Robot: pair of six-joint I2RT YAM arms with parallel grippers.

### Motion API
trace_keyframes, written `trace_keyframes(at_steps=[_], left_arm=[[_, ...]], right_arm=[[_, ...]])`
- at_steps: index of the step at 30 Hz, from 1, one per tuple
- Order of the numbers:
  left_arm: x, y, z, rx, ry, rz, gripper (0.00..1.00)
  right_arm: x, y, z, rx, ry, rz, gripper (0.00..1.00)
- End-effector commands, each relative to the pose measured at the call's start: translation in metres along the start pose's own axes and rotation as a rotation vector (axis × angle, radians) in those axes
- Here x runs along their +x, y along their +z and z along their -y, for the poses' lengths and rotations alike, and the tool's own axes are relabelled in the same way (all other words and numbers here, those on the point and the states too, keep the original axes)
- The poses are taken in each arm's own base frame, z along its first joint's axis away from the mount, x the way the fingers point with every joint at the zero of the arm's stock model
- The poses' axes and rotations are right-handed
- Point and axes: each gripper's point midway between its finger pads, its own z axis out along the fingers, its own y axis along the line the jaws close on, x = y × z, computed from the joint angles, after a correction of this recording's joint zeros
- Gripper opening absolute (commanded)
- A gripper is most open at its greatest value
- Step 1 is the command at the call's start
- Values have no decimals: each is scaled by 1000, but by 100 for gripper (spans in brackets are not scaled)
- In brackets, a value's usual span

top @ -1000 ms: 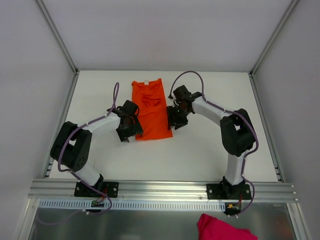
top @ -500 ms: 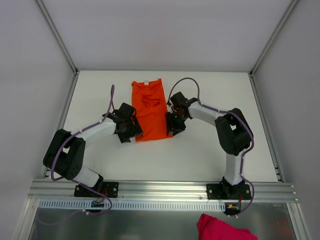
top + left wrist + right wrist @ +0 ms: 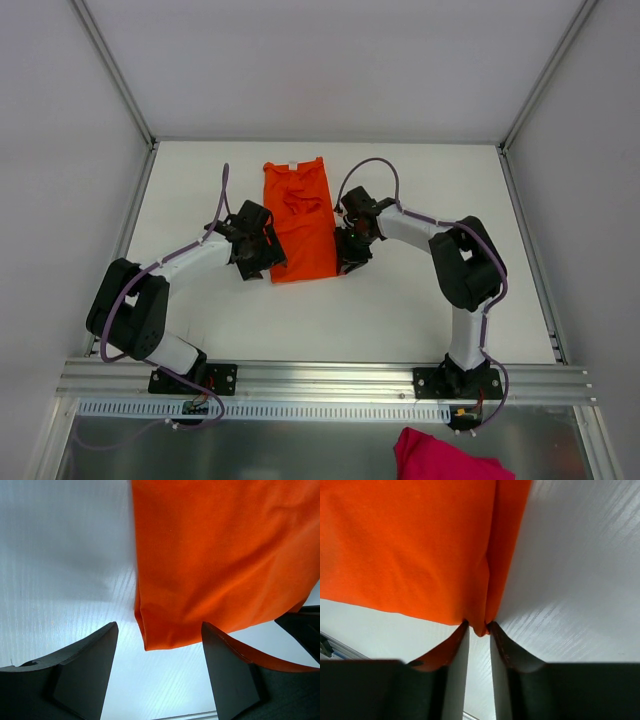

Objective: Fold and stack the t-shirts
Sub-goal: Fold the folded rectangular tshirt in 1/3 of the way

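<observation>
Fabric first: one t-shirt (image 3: 300,225), bright orange and soft-looking, folded into a long narrow rectangle with some wrinkles toward the collar end and a small white label (image 3: 291,163) at its far edge. It lies flat on the smooth white surface (image 3: 420,310), right between the two pincers. Left pincer (image 3: 159,632) is spread wide and holds nothing, its two black fingers straddling the shirt's near left corner. Right pincer (image 3: 478,626) is squeezed almost together on the near right corner, the folded edge caught between its tips. Bare surface lies outward of both pincers. One magenta cloth (image 3: 445,455) sits well behind the right pincer, past that arm's base.
</observation>
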Motion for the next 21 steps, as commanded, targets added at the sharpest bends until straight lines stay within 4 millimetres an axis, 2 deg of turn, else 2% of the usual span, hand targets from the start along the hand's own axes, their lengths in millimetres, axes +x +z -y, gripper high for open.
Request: trace_keyframes(at_steps=[1, 2, 5, 7, 13, 17, 21], left_arm=[[-9, -12, 14, 33, 32, 28, 68], [-10, -13, 14, 34, 35, 30, 68], [-10, -14, 13, 31, 40, 34, 68], [-9, -14, 12, 27, 40, 31, 68], [-10, -16, 14, 34, 41, 33, 68], [-10, -16, 14, 35, 44, 32, 68], [-11, -16, 13, 30, 49, 33, 68]], right_arm=[[2, 2, -2, -13, -34, -9, 33], [1, 2, -2, -11, -43, -5, 40], [-8, -1, 2, 26, -76, 15, 44], [-20, -8, -1, 34, -90, 43, 45], [-47, -15, -11, 34, -100, 87, 44], [-59, -14, -15, 28, -137, 96, 43], [-62, -12, -16, 28, -134, 90, 41]])
